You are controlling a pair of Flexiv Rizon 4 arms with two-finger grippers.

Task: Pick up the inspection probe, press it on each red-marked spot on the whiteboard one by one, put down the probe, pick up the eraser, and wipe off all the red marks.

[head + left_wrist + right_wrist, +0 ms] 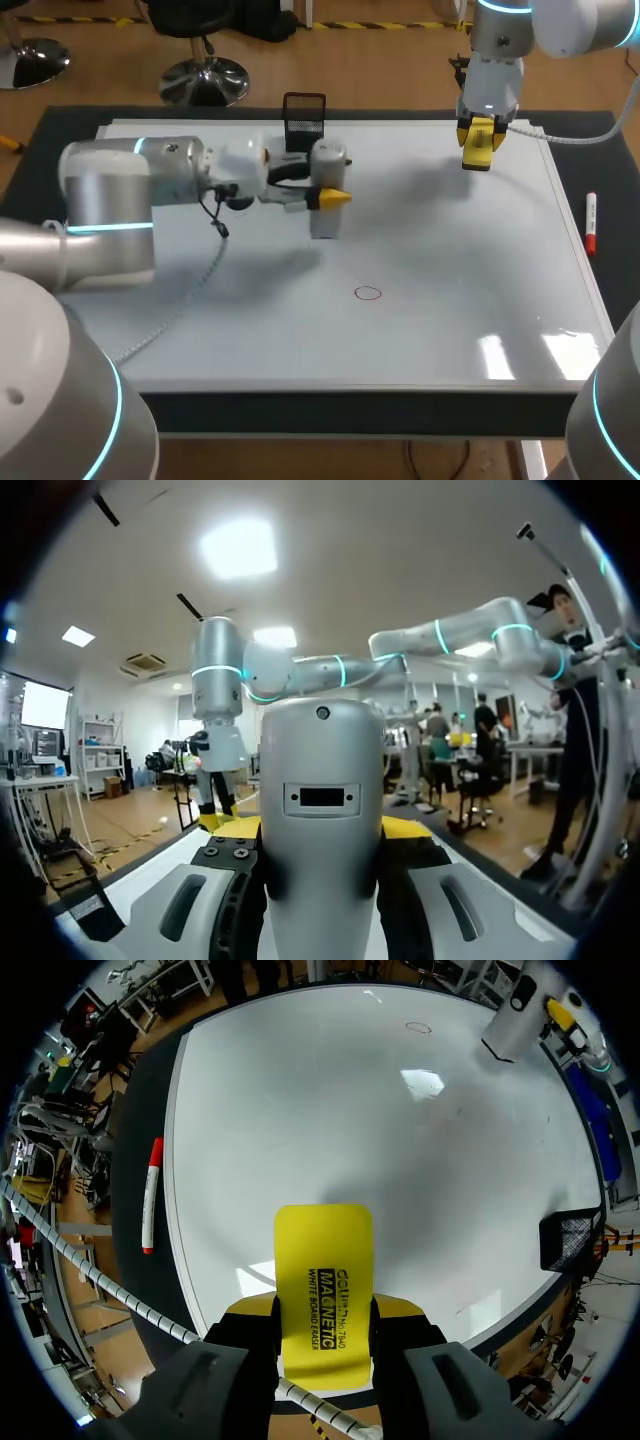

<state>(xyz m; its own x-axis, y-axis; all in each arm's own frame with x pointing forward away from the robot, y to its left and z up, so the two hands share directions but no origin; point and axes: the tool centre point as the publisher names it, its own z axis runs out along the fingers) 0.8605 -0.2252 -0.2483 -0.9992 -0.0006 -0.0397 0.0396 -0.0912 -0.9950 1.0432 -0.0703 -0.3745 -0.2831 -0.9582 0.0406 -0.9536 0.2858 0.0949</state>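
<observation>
My left gripper (332, 197) is shut on the silver-grey inspection probe (327, 190), which stands upright over the whiteboard (450, 300), left of its middle. In the left wrist view the probe (320, 800) fills the gap between the yellow tips of that gripper (322, 830). One red circle (368, 293) is drawn on the board, nearer the front than the probe. My right gripper (480, 140) is shut on the yellow eraser (479, 146) above the board's far right corner. From the right wrist the eraser (322, 1295) sits in its gripper (322, 1312), with the red circle (417, 1028) far ahead.
A black mesh holder (304, 120) stands at the board's far edge, behind the probe. A red-capped marker (590, 222) lies on the dark mat just past the board's right edge. A spiral-wrapped cable (120, 1295) runs beside my right gripper.
</observation>
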